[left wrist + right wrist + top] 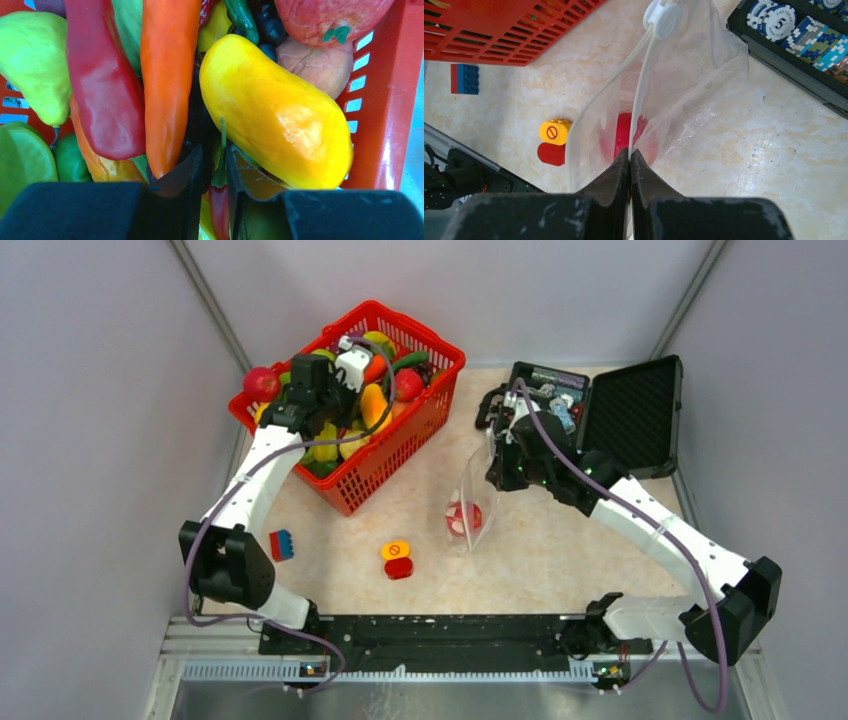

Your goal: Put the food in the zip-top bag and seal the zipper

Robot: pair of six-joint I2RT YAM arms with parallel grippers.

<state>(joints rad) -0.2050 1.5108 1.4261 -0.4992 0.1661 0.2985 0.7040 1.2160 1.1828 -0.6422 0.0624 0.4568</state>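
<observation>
- Pinching the zipper (640, 95) of the zip-top bag (694, 75), the right pincer (630, 152) has its jaws pressed together on that whitish strip. It holds the bag upright over the tabletop (540, 560), mouth parted, and one red food piece (624, 132) lies low inside, just beyond the fingertips.
- The left pincer (214, 152) is down in the red basket (400, 455) among the food, jaws narrow, with a small red chili (218, 207) and its green stem between them. Whether they press on it cannot be told.
- Just past it lie a yellow mango (275, 110), an orange pepper (167, 75) and a red pepper (102, 85).
- The basket's lower layers are hidden under these pieces, and the chili's tip is cut off.
- The beige, marbled tabletop also carries a blue-and-red brick (282, 544), a button block (397, 560) and an open black case (635, 410) with poker chips (779, 22). Grey walls (90, 390) enclose it.
</observation>
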